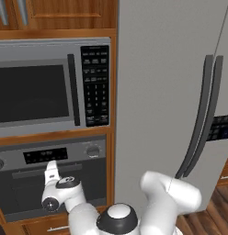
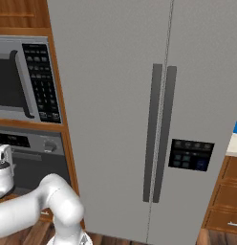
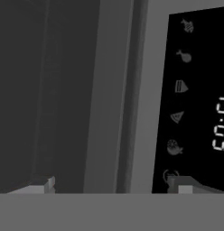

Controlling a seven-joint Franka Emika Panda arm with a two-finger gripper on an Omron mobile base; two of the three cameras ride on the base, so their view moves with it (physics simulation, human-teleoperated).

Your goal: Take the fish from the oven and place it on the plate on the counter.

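- While the white arm reaches toward the built-in grey steel wall oven, its claw sits right at the oven front, near the bar handle and under the black display.
- Seen from the hand, the 2 small pale grey finger tips stand far apart, nothing between them; 1 rises before the dark glass side, the other before the display.
- That display shows a column of small food icons and pale digits, turned sideways by the roll of the hand.
- A grey bar, the handle, runs lengthwise between the dark glass and the display in the hand view.
- The oven door is closed in the left base view, so the fish cannot be seen behind the dark glass.
- A round knob sits on the right of the oven's control strip.
- Above the oven, a grey microwave with a black keypad is set in the wooden cabinet frame.
- Just right of the oven stands a tall grey 2-door fridge with dark vertical handles and a dark dispenser panel.
- A bit of bright blue shows at the far right edge of the right base view, above wooden drawers; too little of it is visible to tell what it is.
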